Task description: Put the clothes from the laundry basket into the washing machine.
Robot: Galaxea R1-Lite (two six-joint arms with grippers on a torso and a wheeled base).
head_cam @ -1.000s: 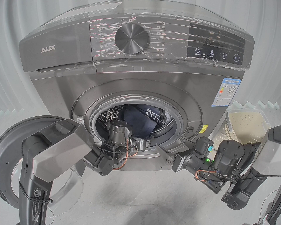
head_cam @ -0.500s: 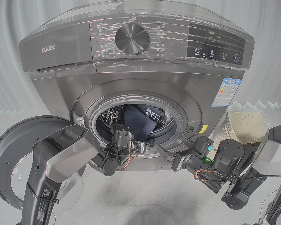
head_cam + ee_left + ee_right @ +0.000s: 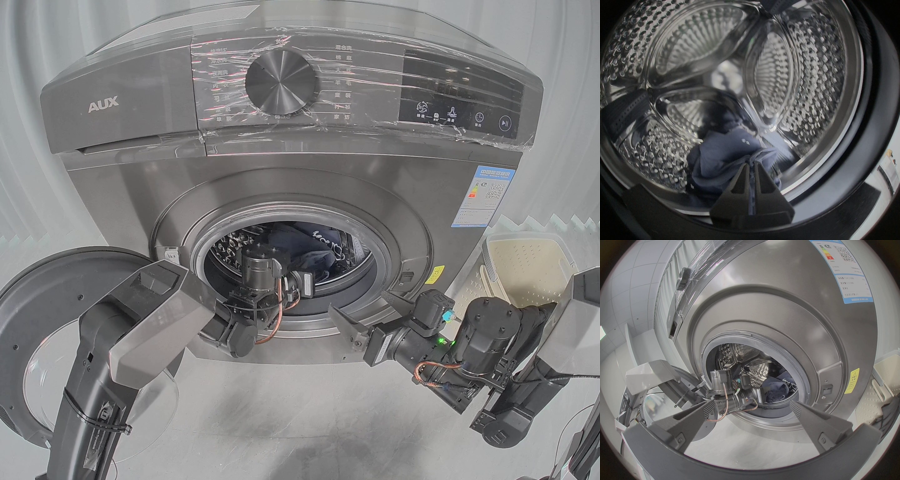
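The left gripper (image 3: pixel 752 170) is held inside the drum (image 3: pixel 693 53) of the washing machine (image 3: pixel 312 169), its two fingers pressed together with a fold of the navy garment (image 3: pixel 725 156) pinched between them. The garment is bunched low in the drum, just behind the door seal, and pale print can be made out on it in the head view. How many pieces make up the dark heap cannot be told. In the head view the left gripper's fingers are hidden behind its wrist at the drum mouth.

The right gripper (image 3: pixel 751 405) is held in front of the machine, below and to the right of the opening. Its fingers are spread wide and nothing is held.

The round door (image 3: pixel 37 312) is swung fully open on the left. The cream laundry basket (image 3: pixel 531 262) is placed against the machine's right side; its lower part is covered by the right arm, so its contents cannot be judged. The control panel is wrapped in clear film. A pale grey floor (image 3: pixel 300 412) is seen beneath, and light pleated curtains (image 3: pixel 19 156) behind.
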